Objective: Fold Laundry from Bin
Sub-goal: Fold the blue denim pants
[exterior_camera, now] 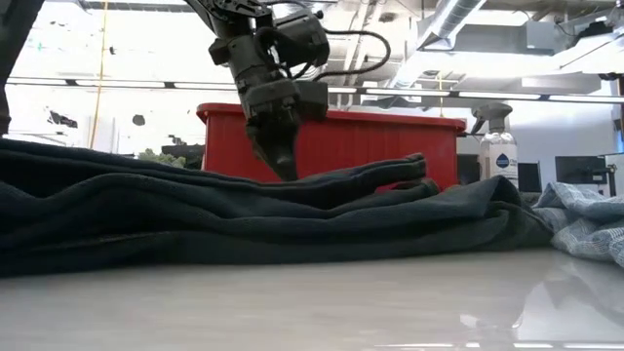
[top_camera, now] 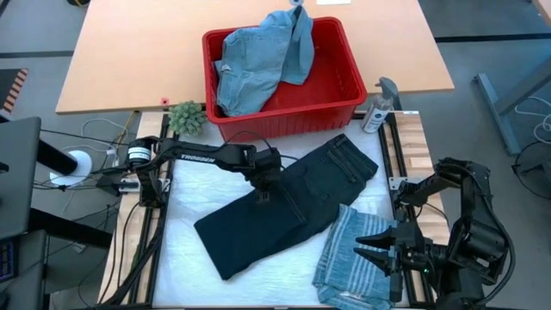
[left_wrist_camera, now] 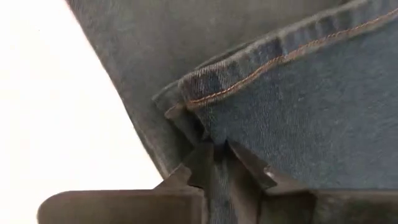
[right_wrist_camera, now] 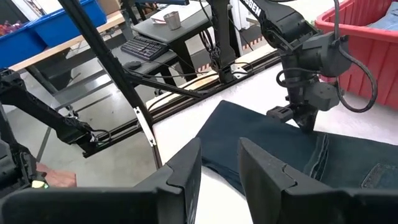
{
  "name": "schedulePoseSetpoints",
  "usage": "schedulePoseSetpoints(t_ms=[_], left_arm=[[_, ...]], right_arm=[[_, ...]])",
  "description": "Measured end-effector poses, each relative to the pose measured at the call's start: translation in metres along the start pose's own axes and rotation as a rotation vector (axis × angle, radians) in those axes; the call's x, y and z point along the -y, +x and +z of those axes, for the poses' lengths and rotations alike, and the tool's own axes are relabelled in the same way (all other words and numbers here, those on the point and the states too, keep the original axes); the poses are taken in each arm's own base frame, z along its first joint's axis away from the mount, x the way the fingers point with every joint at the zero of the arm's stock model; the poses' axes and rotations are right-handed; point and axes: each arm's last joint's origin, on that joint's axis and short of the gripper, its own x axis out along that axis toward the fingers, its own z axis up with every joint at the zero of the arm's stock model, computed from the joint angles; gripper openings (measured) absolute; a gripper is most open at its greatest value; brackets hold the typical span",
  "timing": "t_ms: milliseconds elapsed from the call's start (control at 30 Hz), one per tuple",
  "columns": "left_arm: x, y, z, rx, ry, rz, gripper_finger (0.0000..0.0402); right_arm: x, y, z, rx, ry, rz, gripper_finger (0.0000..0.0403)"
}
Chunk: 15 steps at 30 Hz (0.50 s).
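**Left gripper pinches the dark trousers at mid-table**

The dark navy trousers [top_camera: 284, 207] lie folded on the white table [top_camera: 185, 258], running diagonally from the near left toward the red bin [top_camera: 344, 86] at the back. Light blue denim pieces [top_camera: 258, 60] are heaped in the bin, one draped over its far rim. A blue-grey striped shirt [top_camera: 349, 258] lies folded at the table's near right, touching the trousers.

The left gripper [top_camera: 261, 196] points down onto the trousers' left edge, its fingers [left_wrist_camera: 245, 165] nearly together with a fold of cloth between them.

The right gripper [top_camera: 379, 250] waits over the table's right edge beside the shirt, fingers [right_wrist_camera: 264, 162] parted and holding nothing.
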Motion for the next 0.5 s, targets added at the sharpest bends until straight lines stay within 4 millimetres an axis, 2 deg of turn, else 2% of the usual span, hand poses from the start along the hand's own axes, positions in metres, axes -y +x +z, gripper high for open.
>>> schedulePoseSetpoints(t_ms=[133,333,433,500], left_arm=[[0.004,0.000,0.000,-0.010,0.010,-0.018,0.0092],[0.006,-0.002,-0.003,-0.035,-0.007,-0.062,0.0201],[0.008,-0.016,0.001,-0.014,-0.013,-0.060,0.0241],[0.009,-0.033,0.006,0.017,-0.009,-0.035,0.0254]], right_arm=[[0.000,0.001,0.001,0.002,0.002,-0.005,0.0133],[0.002,0.005,0.002,0.006,-0.003,-0.021,0.0133],[0.005,0.011,0.004,0.009,-0.022,-0.051,0.0133],[0.008,0.017,0.007,0.016,-0.026,-0.082,0.0132]])
